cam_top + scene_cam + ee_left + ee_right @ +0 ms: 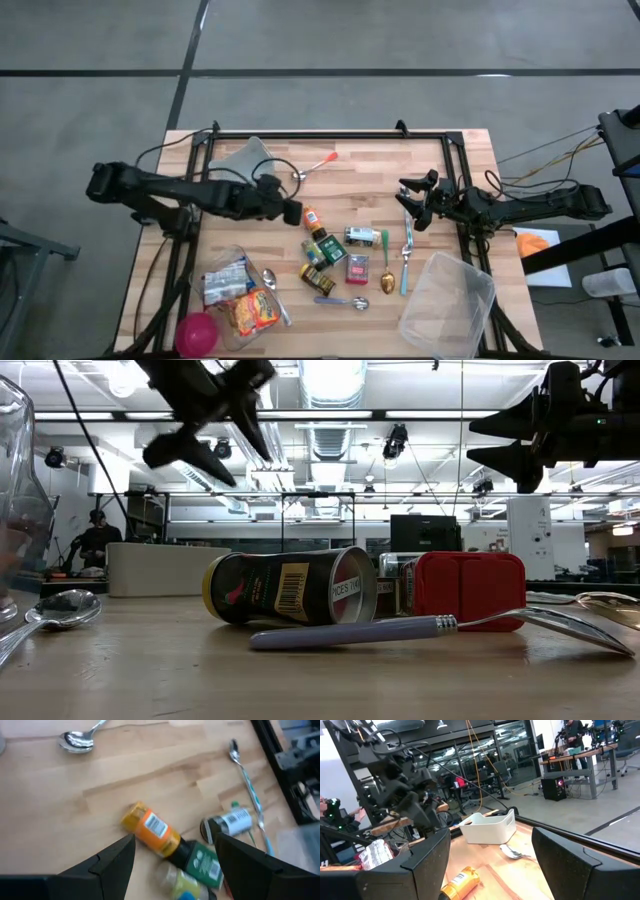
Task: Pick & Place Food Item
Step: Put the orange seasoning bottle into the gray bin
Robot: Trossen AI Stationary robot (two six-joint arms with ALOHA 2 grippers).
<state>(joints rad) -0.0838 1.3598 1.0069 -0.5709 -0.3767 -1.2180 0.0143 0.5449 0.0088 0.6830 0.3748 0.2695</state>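
Observation:
An orange bottle with a black cap (151,828) lies on its side on the wooden table (380,175), next to a green packet (204,862) and a small can (230,822). My left gripper (291,211) hovers just left of that bottle, open. In the left wrist view its fingers (116,857) stand to either side of the bottle's near end, above it and apart from it. My right gripper (410,200) waits open at the table's right side, holding nothing.
Below the bottle lie a dark can (315,278), a red packet (357,268) and several spoons (386,270). A clear tub (447,305) sits near right, a clear bag of snacks (235,295) and a pink bowl (197,332) near left, and a white bin (245,155) far left.

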